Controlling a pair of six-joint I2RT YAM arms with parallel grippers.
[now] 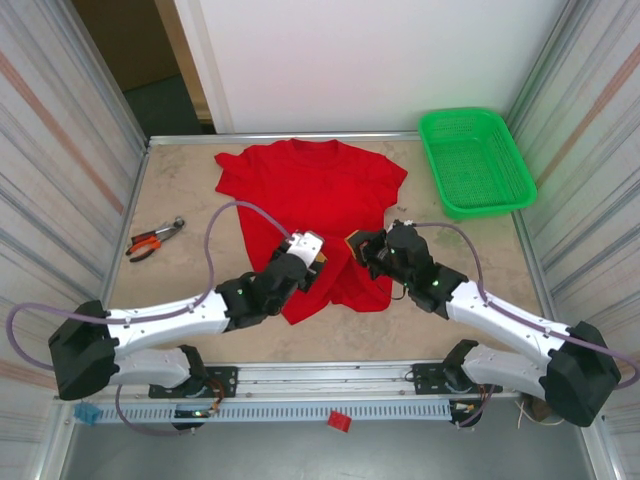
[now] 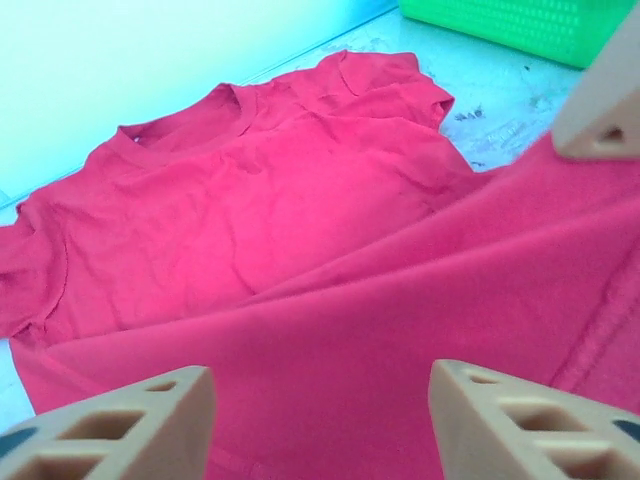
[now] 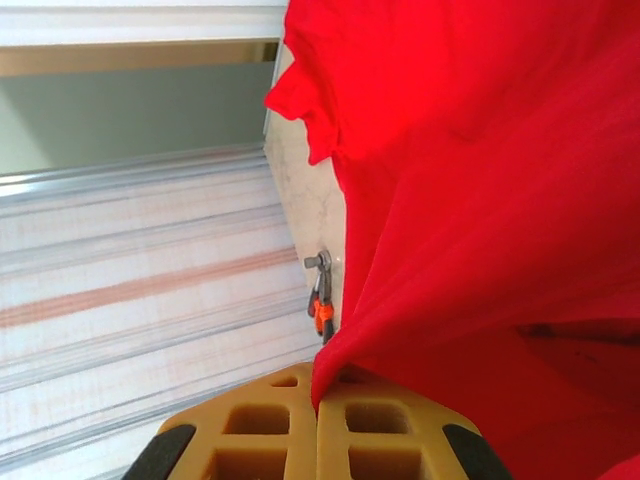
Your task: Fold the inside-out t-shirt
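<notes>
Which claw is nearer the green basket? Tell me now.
Right. The right claw, shut on the red shirt, is nearer the robot and left of the basket; the left claw, open over the shirt, lies even further left.

Red t-shirt (image 1: 310, 190) covering centre to 12 o'clock, green basket (image 1: 475, 160) blocking 2 o'clock, pliers (image 1: 153, 240) lying at 9 o'clock, bare table (image 1: 470, 255) offering passage at 3 and 10 o'clock, left arm (image 1: 170, 322) and right arm (image 1: 500, 315) occupying 7 and 5 o'clock.
</notes>
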